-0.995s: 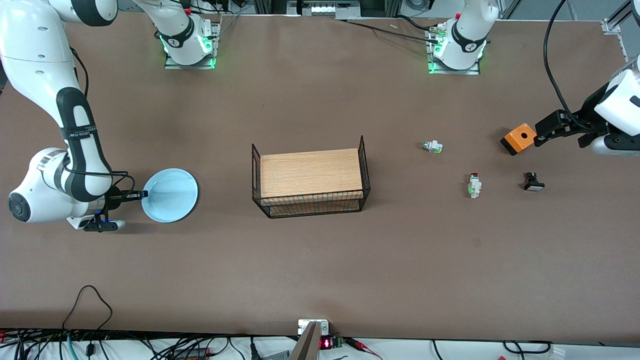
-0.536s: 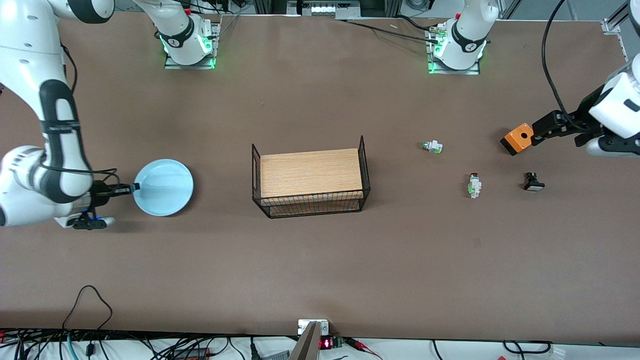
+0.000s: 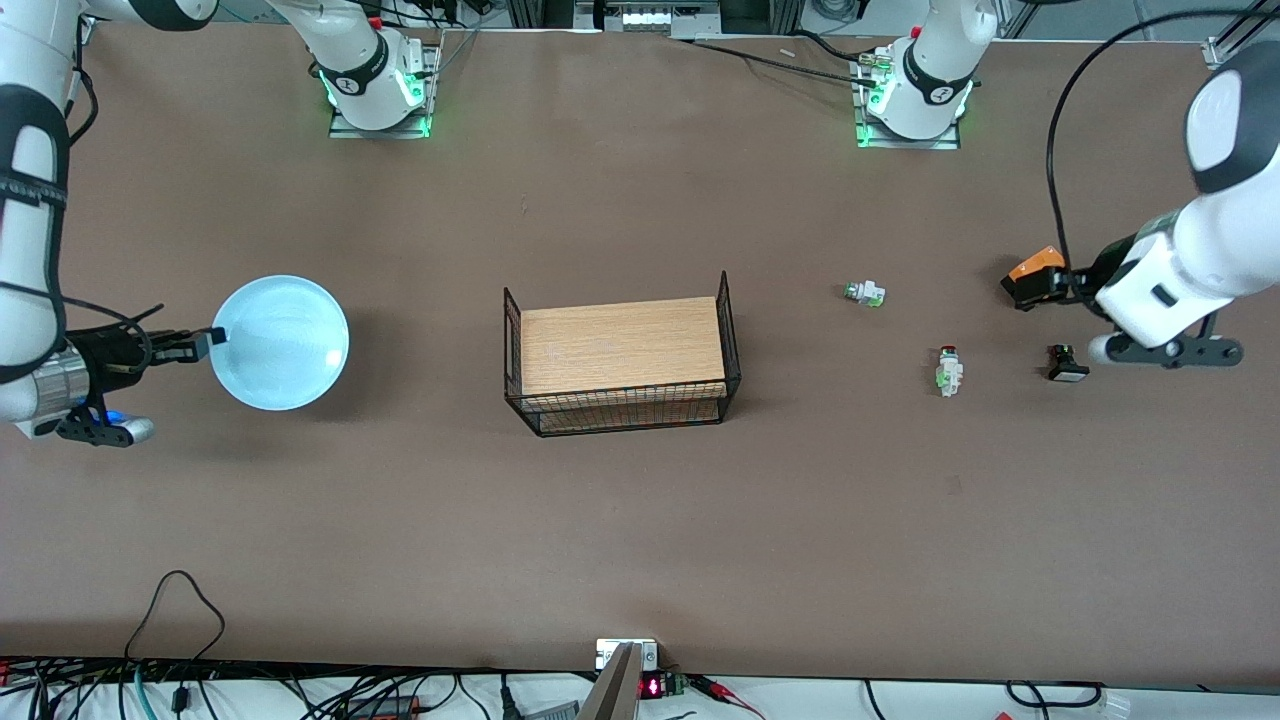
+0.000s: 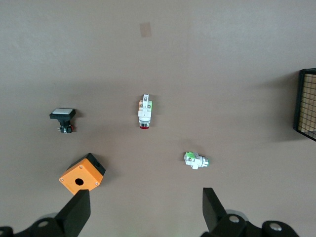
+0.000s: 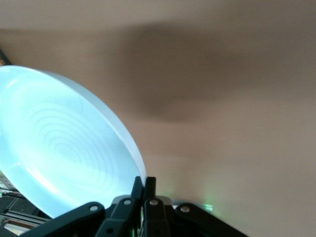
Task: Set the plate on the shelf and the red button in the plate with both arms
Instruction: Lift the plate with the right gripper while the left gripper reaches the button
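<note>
Plate [image 3: 280, 343] clamped at its rim by right gripper [image 3: 205, 340], lifted over the table's right-arm end. Left gripper [image 4: 143, 207] hangs spread above the red button [image 3: 948, 370], which lies at basket's [image 3: 622, 362] 3 o'clock. We judge next: carry plate to basket, descend on button.

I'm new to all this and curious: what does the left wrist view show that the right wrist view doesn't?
Only the left wrist view shows the red button, a white switch, a black switch, an orange box, the wire basket's edge and the open left hand above them. Only the right wrist view shows the plate, gripped at its rim by the right hand. Both show the brown table.
</note>
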You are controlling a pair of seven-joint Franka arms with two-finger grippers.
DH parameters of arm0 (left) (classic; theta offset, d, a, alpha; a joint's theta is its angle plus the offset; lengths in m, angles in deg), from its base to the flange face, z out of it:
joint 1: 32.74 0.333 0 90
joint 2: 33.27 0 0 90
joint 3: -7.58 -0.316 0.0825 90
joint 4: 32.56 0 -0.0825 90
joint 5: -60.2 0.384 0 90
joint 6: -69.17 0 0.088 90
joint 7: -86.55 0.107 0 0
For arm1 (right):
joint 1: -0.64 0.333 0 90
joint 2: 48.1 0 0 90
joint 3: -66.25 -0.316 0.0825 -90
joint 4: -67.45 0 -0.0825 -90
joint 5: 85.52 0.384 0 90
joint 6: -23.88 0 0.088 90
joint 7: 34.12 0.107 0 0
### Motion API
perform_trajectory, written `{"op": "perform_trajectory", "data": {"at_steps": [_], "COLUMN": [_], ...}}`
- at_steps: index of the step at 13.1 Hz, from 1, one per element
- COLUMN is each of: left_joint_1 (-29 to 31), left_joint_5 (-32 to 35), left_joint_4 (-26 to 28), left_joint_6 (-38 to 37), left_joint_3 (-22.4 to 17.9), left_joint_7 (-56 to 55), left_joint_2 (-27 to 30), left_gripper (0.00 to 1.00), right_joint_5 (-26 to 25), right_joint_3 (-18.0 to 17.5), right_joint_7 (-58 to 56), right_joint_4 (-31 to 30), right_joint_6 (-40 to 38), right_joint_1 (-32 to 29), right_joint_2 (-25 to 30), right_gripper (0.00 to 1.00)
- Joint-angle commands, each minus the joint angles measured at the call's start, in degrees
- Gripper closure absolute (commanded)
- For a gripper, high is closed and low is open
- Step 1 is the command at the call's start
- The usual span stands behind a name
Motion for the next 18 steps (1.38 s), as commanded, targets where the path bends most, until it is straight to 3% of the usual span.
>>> {"op": "perform_trajectory", "data": {"at_steps": [1, 5, 7, 9, 11, 12, 15, 18], "left_joint_1": [0.20, 0.29, 0.46, 0.90, 0.99, 0.99, 1.96, 1.96], "left_joint_5": [-0.14, -0.31, -0.40, -0.23, -0.14, -0.14, -0.23, -0.23], "left_joint_4": [-1.10, -1.01, -0.23, 6.33, 18.18, 21.28, 22.19, 26.84], "left_joint_6": [-1.14, -0.96, -0.35, 6.81, 18.93, 21.77, 23.55, 30.39], "left_joint_3": [-0.17, -0.09, -0.17, -0.09, -0.17, -0.17, -0.17, -0.17], "left_joint_7": [0.89, 0.54, 0.98, 2.38, 5.19, 5.38, 5.64, 5.55], "left_joint_2": [-4.52, -6.73, -6.91, -5.08, 0.18, 1.16, 0.82, 0.39], "left_gripper": [0.00, 0.00, 0.00, 0.00, 0.00, 0.00, 0.00, 0.00], "right_joint_5": [0.82, 7.14, 7.59, 7.16, 6.63, 6.71, 6.45, 5.75], "right_joint_3": [-0.13, -0.21, -0.21, -0.04, 0.05, 0.05, 0.05, 0.14], "right_joint_7": [4.48, 19.74, 26.35, 32.59, 37.51, 40.59, 46.75, 49.05], "right_joint_4": [0.48, 0.48, 0.40, 0.40, 0.40, 0.40, -0.39, -6.35], "right_joint_6": [-4.47, -9.75, -9.76, -8.98, -6.96, -5.64, -0.55, 7.44], "right_joint_1": [1.55, 5.06, 9.79, 16.64, 22.10, 23.95, 30.10, 33.98], "right_joint_2": [3.96, 8.81, 11.70, 13.03, 13.12, 13.12, 12.77, 12.68], "right_gripper": [1.00, 1.00, 1.00, 1.00, 1.00, 1.00, 1.00, 1.00]}}
